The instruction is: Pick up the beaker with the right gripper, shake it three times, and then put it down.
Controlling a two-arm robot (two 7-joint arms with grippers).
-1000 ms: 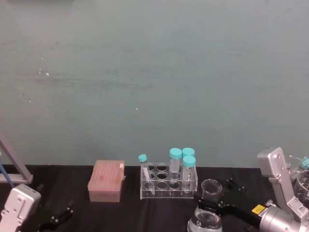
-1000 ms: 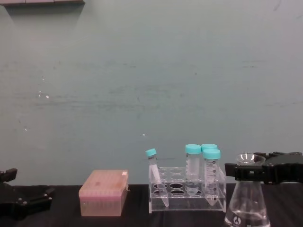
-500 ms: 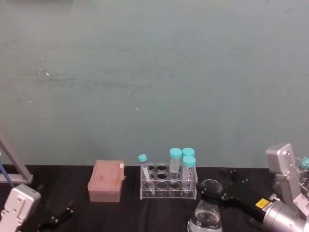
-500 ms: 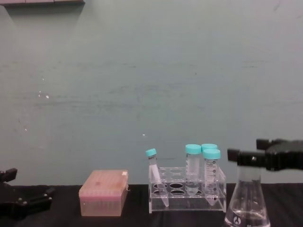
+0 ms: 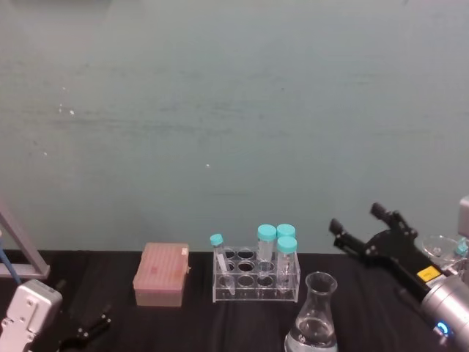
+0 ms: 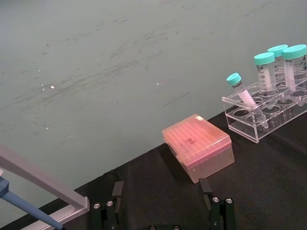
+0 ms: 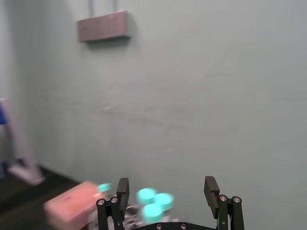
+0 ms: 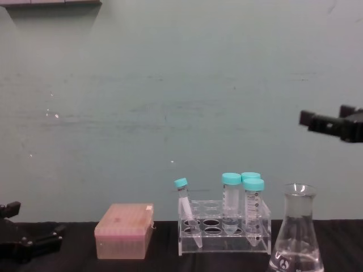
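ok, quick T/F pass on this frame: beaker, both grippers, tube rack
1. The right gripper is clamped on the beaker. False: it is open, up and to the right of the beaker, holding nothing.
2. The beaker stands upright on the table. True.
3. The tube rack holds four teal-capped tubes. True.
4. All four tubes stand straight. False: the leftmost tube leans.
5. The left gripper holds the pink box. False: it sits low at the left, apart from the box.

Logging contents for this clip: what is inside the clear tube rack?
The tube rack holds four teal-capped tubes: three upright at its right end, one leaning at the left. Other wells look empty. Whether the tubes hold liquid cannot be told.
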